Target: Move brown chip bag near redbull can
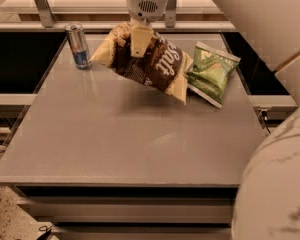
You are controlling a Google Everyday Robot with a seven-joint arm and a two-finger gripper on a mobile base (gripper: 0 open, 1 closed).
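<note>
Shown were two bags, one brown chip bag (162,69) and one green bag (211,74), and one redbull can (78,46). One gripper (141,43), over the table's (115,149) rear, clasped the brown chip bag.

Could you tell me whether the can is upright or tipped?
Upright: the can stands on its base. The gripper beside it holds the chip bag.

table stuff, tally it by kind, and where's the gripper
bags: 2, brown chip bag and green bag
cans: 1, redbull can
total: 3
gripper: shut on the brown chip bag's upper edge, right of the can
</note>
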